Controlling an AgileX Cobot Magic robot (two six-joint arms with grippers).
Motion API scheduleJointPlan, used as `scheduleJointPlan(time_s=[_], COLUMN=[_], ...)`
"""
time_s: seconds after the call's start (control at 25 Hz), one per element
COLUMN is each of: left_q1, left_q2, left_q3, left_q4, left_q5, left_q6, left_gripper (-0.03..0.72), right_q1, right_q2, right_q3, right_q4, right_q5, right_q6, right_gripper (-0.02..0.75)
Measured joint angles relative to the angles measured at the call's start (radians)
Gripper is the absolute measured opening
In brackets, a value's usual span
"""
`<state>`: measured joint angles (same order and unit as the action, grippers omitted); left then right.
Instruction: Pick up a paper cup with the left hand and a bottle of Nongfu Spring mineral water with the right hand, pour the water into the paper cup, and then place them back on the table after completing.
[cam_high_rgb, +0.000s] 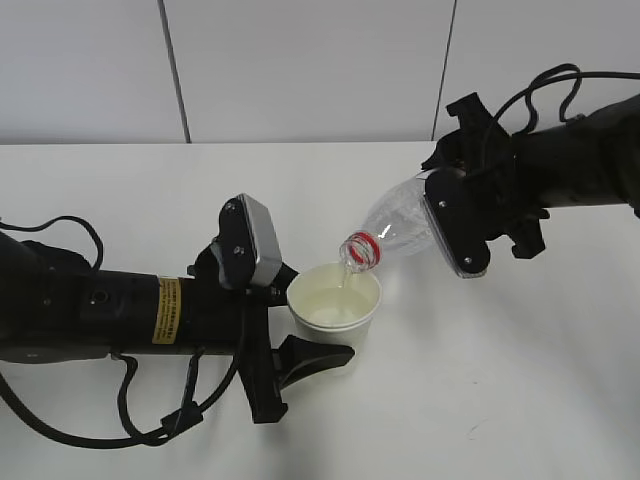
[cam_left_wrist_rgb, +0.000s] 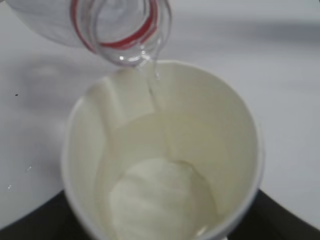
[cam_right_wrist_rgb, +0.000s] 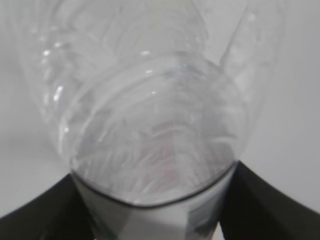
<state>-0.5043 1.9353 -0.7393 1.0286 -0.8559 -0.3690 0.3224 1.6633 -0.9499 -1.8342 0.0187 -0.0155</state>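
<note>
Desk: Water is running. What does the left side show?

Photographer: Black left hand with the yellow sticker (cam_high_rgb: 300, 325) clamps its two fingers around a white paper cup (cam_high_rgb: 334, 297), held upright just above the plain white table (cam_high_rgb: 520, 380). The cup is partly filled with water.

Desk: And to the right?

Photographer: A clear, crinkled plastic bottle with a red neck ring (cam_high_rgb: 392, 232) tilts down, its open mouth over the cup's rim, a thin stream of water (cam_left_wrist_rgb: 152, 92) falling in. The black right hand, no sticker (cam_high_rgb: 460, 215), grips the bottle's lower body, jaws closed on it.

Desk: Progress?

Photographer: Both pickups look done and the pour is under way. By my reading, righting the bottle and setting both back on the table remain.
</note>
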Motion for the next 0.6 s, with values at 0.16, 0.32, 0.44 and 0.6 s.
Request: scheduleJointPlan(time_s=[0.16,0.32,0.44,0.6], left_q1=[0.000,0.000,0.000,0.000], left_q2=[0.000,0.001,0.003,0.003], left_q3=[0.000,0.000,0.000,0.000], left_q4=[-0.042,-0.055,-0.091,-0.143], left_q5=[0.001,0.003,0.004,0.005], left_q6=[0.000,0.000,0.000,0.000], left_gripper=[0.440,0.440,0.440,0.440], right_q1=[0.000,0.000,0.000,0.000], right_q2=[0.000,0.000,0.000,0.000], right_q3=[0.000,0.000,0.000,0.000], right_q4=[0.000,0.000,0.000,0.000], right_q5=[-0.007,-0.019,-0.051,-0.082], right_q6=[0.136,0.370,0.573,0.790], right_gripper=[0.463,0.463,0.463,0.463])
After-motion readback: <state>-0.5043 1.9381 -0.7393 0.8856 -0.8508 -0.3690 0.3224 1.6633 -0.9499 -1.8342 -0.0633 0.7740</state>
